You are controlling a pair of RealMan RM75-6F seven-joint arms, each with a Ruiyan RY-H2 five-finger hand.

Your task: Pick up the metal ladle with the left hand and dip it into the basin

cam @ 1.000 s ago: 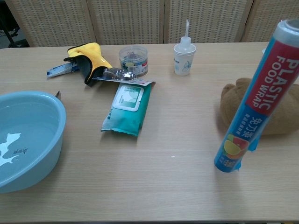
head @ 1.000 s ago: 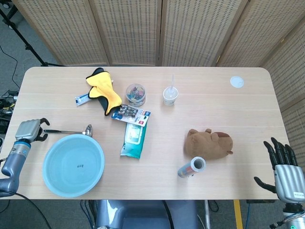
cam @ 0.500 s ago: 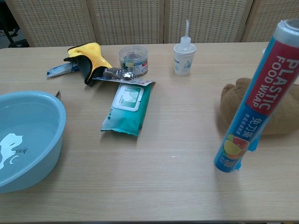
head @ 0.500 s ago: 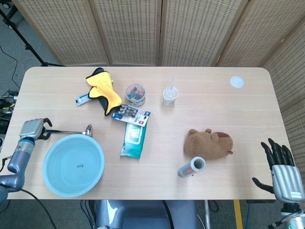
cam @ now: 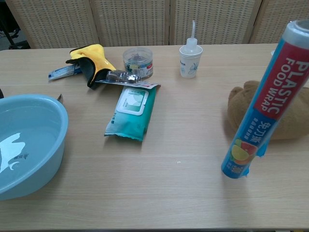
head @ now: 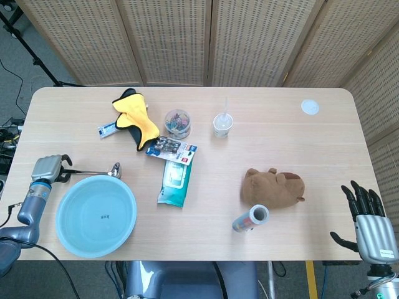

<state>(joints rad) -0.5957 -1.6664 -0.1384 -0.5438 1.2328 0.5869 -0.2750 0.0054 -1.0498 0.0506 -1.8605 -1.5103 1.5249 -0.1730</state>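
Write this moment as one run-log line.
left hand: at handle of metal ladle | ladle: on table beside light-blue plastic basin | right hand: open, idle

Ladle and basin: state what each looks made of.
Ladle: polished metal, judging by its silvery glint and thin handle. Basin: probably plastic, a smooth, uniform light blue with a slight sheen and rounded rim; water seems to glint inside it.

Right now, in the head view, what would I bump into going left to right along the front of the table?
left hand → basin → wet wipes pack → plastic wrap roll → right hand
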